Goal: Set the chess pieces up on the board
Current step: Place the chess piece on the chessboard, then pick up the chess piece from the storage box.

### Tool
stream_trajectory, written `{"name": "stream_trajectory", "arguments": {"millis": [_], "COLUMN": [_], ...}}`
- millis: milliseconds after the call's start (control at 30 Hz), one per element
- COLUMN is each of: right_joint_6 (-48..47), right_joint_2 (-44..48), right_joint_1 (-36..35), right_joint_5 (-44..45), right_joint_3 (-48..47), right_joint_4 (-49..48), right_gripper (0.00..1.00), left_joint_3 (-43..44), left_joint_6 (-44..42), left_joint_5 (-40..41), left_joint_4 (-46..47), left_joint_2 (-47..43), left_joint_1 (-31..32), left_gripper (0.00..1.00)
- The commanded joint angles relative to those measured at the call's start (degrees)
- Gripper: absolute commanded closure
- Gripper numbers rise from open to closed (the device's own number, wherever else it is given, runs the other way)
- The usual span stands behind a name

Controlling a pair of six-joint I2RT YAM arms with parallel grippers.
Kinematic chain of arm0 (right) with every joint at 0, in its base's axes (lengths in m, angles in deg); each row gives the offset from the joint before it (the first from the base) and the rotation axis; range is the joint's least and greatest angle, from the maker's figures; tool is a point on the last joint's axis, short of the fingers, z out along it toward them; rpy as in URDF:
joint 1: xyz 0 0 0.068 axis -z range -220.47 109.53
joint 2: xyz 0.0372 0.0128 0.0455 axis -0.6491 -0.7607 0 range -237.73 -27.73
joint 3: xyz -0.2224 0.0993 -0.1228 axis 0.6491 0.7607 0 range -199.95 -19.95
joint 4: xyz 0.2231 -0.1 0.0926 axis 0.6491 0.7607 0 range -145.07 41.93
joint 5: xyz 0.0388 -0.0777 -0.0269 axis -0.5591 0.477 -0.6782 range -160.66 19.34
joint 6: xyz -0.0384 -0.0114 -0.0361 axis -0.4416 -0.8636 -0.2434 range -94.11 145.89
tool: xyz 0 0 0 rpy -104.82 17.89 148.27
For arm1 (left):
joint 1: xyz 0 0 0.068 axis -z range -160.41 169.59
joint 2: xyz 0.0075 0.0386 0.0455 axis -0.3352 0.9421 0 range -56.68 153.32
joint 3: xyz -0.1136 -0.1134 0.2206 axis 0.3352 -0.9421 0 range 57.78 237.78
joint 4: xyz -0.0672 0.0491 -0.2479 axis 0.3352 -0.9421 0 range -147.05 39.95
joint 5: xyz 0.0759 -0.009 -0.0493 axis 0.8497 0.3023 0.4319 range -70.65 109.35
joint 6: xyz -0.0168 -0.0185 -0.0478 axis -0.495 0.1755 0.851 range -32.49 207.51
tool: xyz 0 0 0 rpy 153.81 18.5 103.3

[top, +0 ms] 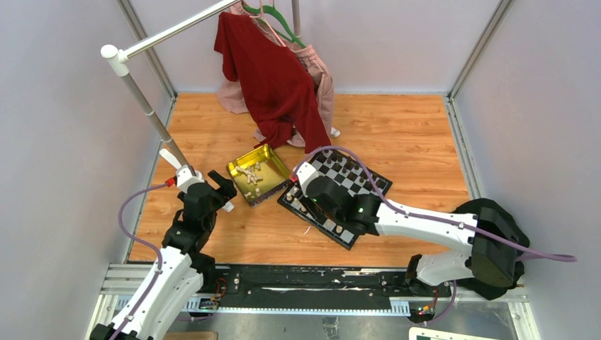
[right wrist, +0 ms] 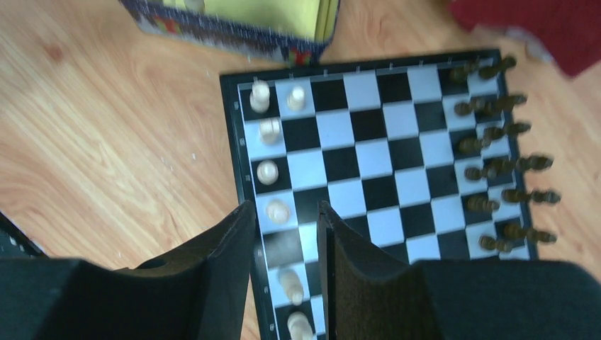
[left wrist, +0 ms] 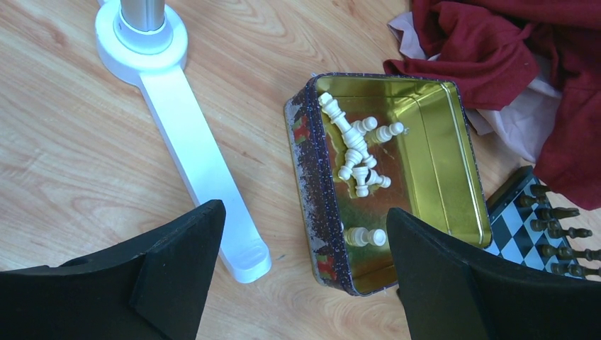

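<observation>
The black-and-white board (right wrist: 368, 156) lies on the wood floor, right of the gold tin (top: 259, 173). Several cream chess pieces (right wrist: 268, 171) stand along its left edge column, and dark pieces (right wrist: 496, 170) fill its right side. My right gripper (right wrist: 287, 237) hovers over that left column, open about one square wide, with a cream piece (right wrist: 290, 283) standing free between the fingers. Several cream pieces (left wrist: 354, 149) lie loose inside the tin (left wrist: 432, 142). My left gripper (left wrist: 305, 216) is wide open and holds nothing, above the tin's near corner.
A white clothes-rack pole and foot (left wrist: 205, 163) stand left of the tin. Red and pink garments (top: 273, 78) hang from the rack and drape onto the floor behind tin and board. Grey walls enclose the wooden floor on three sides.
</observation>
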Motion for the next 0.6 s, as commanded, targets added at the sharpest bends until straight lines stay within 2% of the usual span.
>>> {"name": "stream_trajectory", "arguments": {"millis": [0,200,567], "right_joint_6": [-5.49,-11.78,-21.70], "right_joint_2": [-6.06,-18.44,-40.02], "right_joint_1": [-0.74,1.18,9.06], "right_joint_5": [-0.11,-4.24,-22.70], "right_joint_3": [-7.62,-20.54,-40.73], "right_joint_4": [0.93,0.67,0.01], "right_gripper": [0.58,0.58,0.63], "left_joint_3": [1.87,1.43,0.73], "left_joint_6": [0.48,0.65,2.30], "left_joint_5": [0.40,1.27,0.34], "left_joint_4": [-0.33,-1.85,-0.92], "left_joint_2": [-0.98,-3.74,-2.91], "left_joint_1": [0.14,0.14,0.14], "left_gripper": [0.10,0.10,0.10]}}
